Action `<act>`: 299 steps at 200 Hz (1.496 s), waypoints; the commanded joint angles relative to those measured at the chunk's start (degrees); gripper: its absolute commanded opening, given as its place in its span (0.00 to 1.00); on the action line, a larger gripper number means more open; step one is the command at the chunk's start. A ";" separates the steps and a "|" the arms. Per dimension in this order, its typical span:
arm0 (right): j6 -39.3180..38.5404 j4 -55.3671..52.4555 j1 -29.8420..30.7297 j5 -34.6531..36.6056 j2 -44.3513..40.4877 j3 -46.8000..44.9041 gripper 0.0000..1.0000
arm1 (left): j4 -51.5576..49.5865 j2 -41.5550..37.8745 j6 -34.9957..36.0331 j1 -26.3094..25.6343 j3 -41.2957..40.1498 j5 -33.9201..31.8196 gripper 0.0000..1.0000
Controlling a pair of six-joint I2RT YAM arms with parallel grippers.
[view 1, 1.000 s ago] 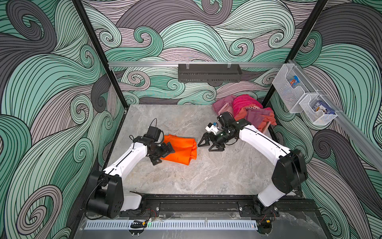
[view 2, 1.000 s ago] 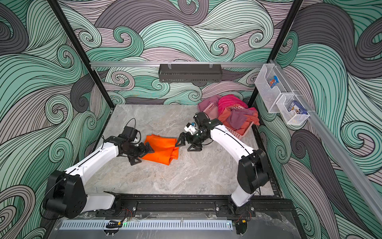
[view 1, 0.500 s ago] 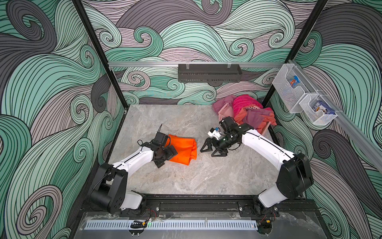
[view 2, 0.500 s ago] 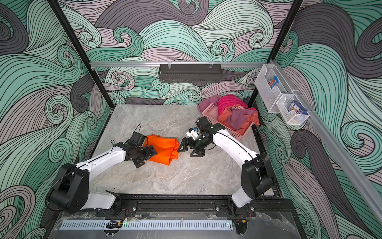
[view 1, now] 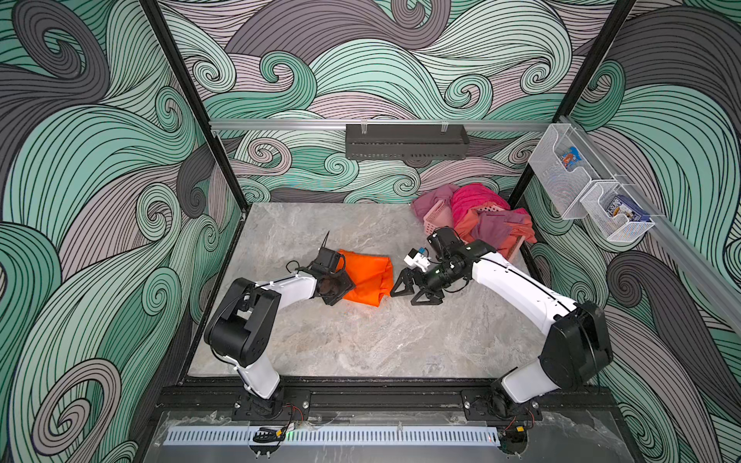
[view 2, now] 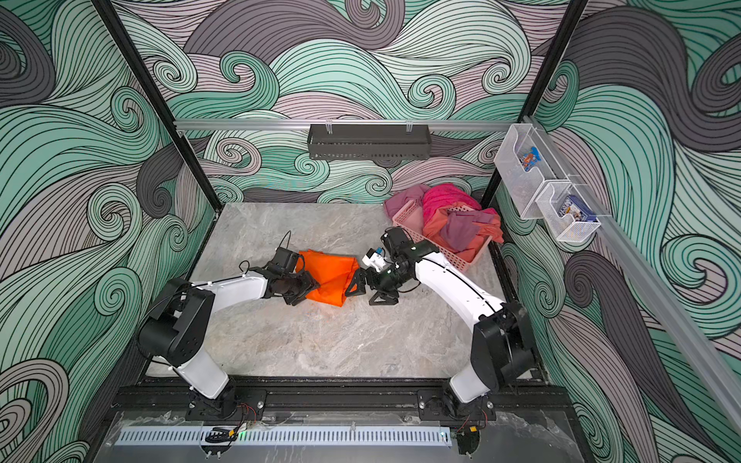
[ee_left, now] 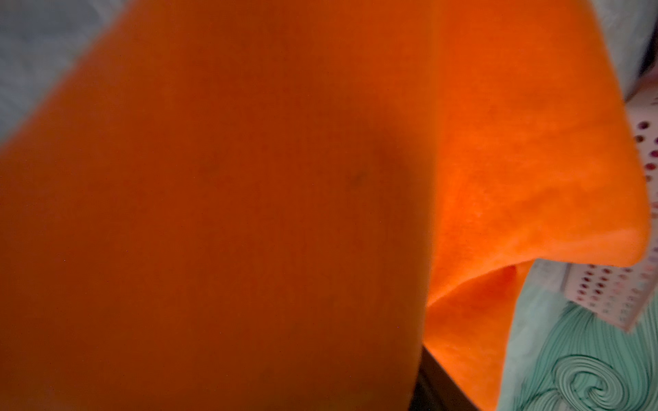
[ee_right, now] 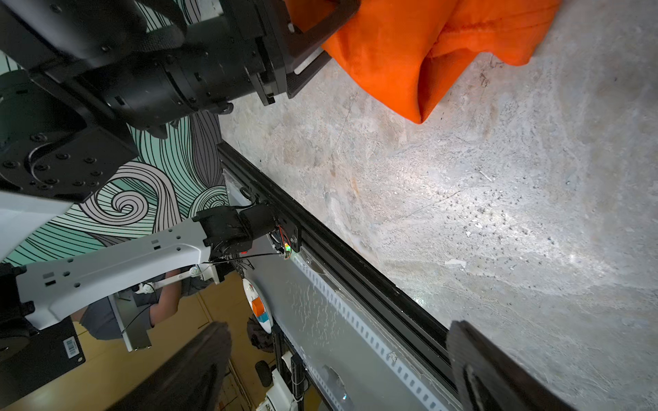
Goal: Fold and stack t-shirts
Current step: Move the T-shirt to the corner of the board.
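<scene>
A bright orange t-shirt (view 1: 367,276) (view 2: 333,272) lies folded in a thick bundle near the middle of the table. My left gripper (view 1: 348,285) (view 2: 312,286) is at its left edge. In the right wrist view the left gripper (ee_right: 329,39) has one finger above and one below the cloth's edge (ee_right: 409,42), closing on it. Orange cloth (ee_left: 249,178) fills the left wrist view and hides the jaws. My right gripper (view 1: 403,298) (view 2: 359,298) (ee_right: 338,370) stands open just right of the shirt, holding nothing.
A pink lattice basket (view 1: 435,214) (view 2: 453,256) heaped with pink, red and purple clothes (view 1: 477,212) stands at the back right corner, close behind the right arm. A black rail (ee_right: 356,263) runs along the table's front edge. Black frame posts stand at the back corners.
My left arm has pushed in lower toward the shirt and its jaws are closing on the left edge. The right gripper has drifted slightly toward the front, still open.
</scene>
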 commanded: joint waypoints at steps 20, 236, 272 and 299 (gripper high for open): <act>-0.78 -1.18 -0.22 0.40 -1.59 0.45 0.99 | -10.97 5.49 3.79 -0.08 6.13 -1.70 0.00; 7.93 -2.21 -2.08 6.59 -14.24 -10.13 0.99 | -23.73 41.34 15.69 33.40 63.04 0.06 0.01; 7.87 -2.23 -2.09 6.42 -13.53 -10.11 0.99 | -28.81 46.01 17.51 34.80 74.49 0.08 0.01; 7.92 -2.31 -2.07 6.42 -13.76 -10.28 0.99 | -27.44 47.92 18.19 34.78 78.69 2.02 0.18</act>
